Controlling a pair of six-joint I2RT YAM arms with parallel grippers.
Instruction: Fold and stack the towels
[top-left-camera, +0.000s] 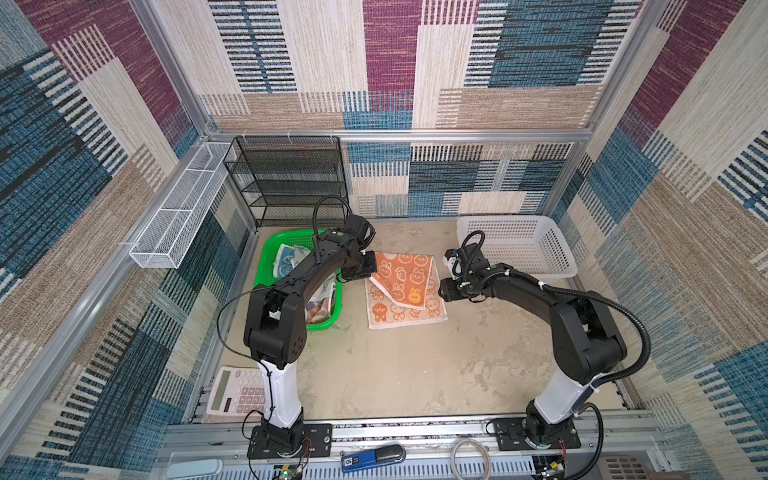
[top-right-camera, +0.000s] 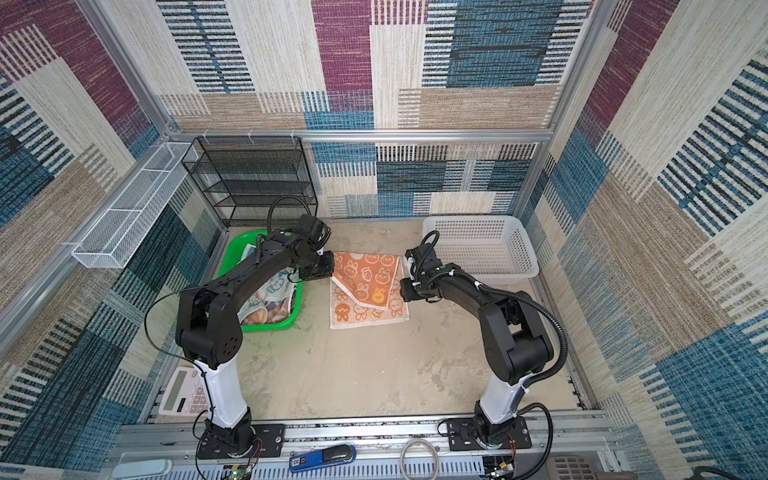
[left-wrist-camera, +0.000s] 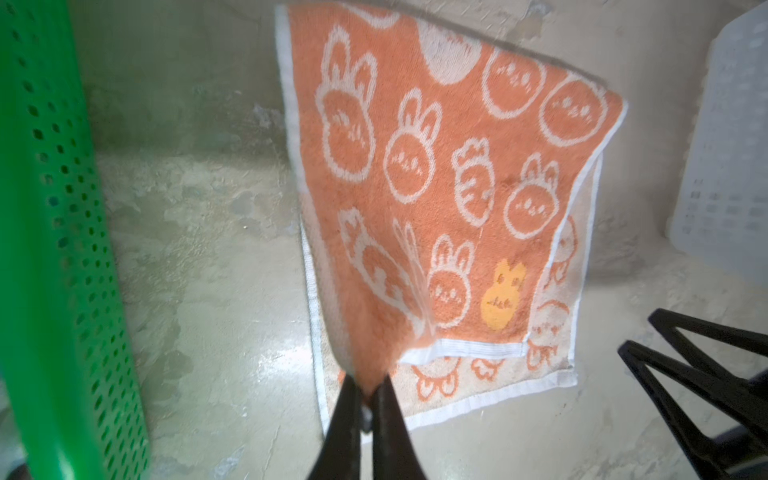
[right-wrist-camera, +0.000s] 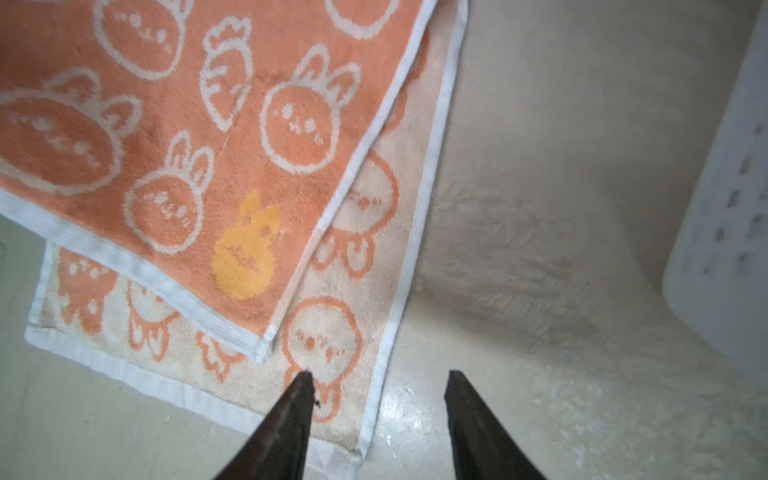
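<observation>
An orange towel (top-left-camera: 405, 286) (top-right-camera: 368, 286) with white rabbits and carrots lies mid-table. Its far half is turned over onto the pale underside, askew. My left gripper (top-left-camera: 362, 269) (top-right-camera: 322, 268) (left-wrist-camera: 368, 384) is shut on a corner of that orange flap (left-wrist-camera: 436, 187) and holds it slightly lifted. My right gripper (top-left-camera: 444, 291) (top-right-camera: 404, 291) (right-wrist-camera: 380, 378) is open just above the towel's right edge (right-wrist-camera: 390, 332), with nothing between its fingers. More towels, bluish-white and crumpled (top-left-camera: 289, 259) (top-right-camera: 274, 291), lie in the green basket (top-left-camera: 324, 326), partly hidden by the left arm.
A white plastic basket (top-left-camera: 515, 245) (right-wrist-camera: 727, 208) stands at the back right. At the back left are a black mesh shelf (top-left-camera: 286, 183) and a white wire tray (top-left-camera: 178, 212) on the wall. A calculator (top-left-camera: 237, 390) lies front left. The green basket's wall (left-wrist-camera: 62, 249) stands close beside the left gripper.
</observation>
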